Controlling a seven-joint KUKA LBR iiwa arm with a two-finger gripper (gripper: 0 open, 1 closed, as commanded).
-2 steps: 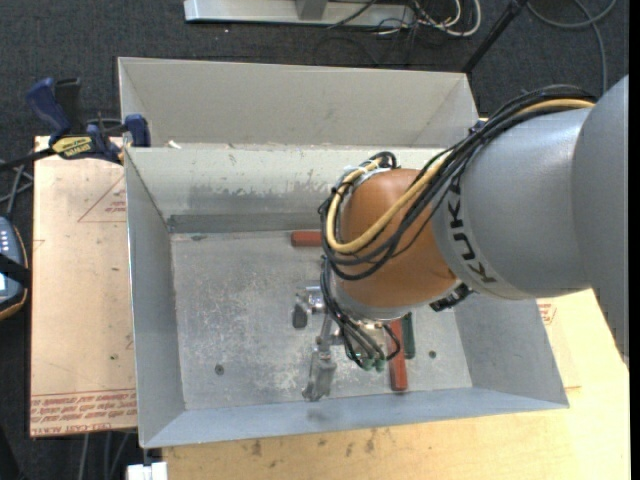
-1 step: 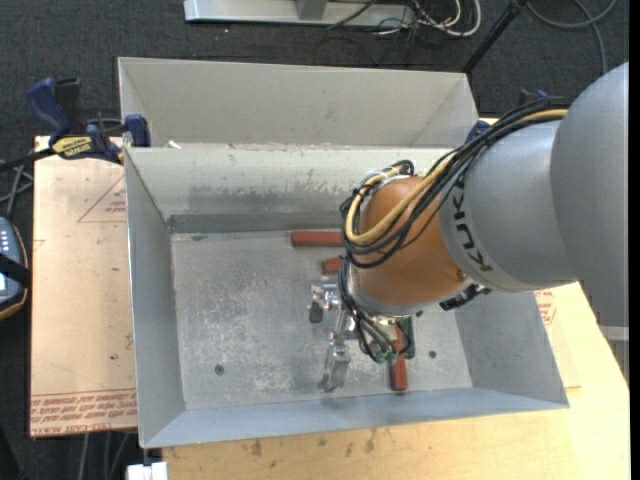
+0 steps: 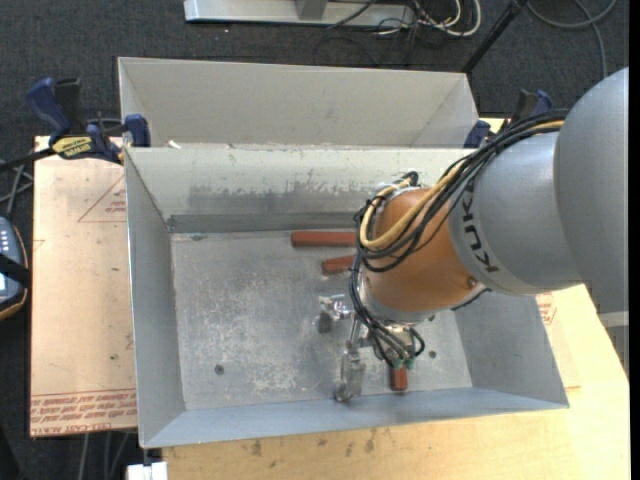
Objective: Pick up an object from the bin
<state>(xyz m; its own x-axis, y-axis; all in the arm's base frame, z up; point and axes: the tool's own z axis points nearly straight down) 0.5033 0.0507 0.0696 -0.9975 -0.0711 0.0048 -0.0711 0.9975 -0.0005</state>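
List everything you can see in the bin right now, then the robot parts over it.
bin: 1, grey metal, centre of view.
long stick: 1, red-brown, lying flat on the floor by the back wall.
short stick: 1, red-brown, just in front of the long one, its right end hidden under the cover.
red bit: 1, red, near the front wall, right of the claw; cannot tell whether it is a loose thing or part of the robot.
arm: 1, grey, reaching in from the right.
cover: 1, orange, on the wrist.
cables: a bundle, black and yellow, looped over the cover.
claw: 1, metal, low over the floor near the front wall.
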